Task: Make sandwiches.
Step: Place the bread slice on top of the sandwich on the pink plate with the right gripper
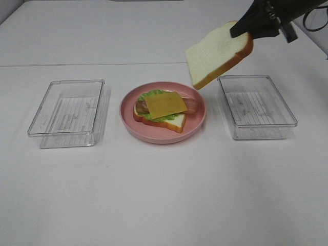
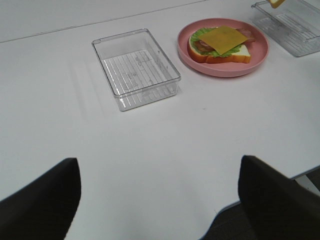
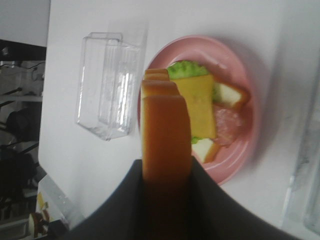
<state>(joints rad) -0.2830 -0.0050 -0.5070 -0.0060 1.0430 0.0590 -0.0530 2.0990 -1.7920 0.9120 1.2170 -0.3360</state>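
1. Bread slice (image 1: 218, 54), pinched by its crust in the right gripper (image 1: 246, 29), hangs tilted between the plate (image 1: 197, 120) and the right tray (image 1: 256, 106), seemingly to top the stack (image 1: 164, 108).
2. Left gripper (image 2: 160, 195) is spread, back near the table edge.
3. Open table surrounds the plate.

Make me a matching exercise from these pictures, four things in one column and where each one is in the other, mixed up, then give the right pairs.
Things:
1. top bread slice
2. cheese slice
3. pink plate
4. left clear tray

Places:
A. on the table between the two trays
B. empty, left of the plate
C. held in the air by the right gripper
D. topmost layer of the stack on the plate

Pairs: 1-C, 2-D, 3-A, 4-B
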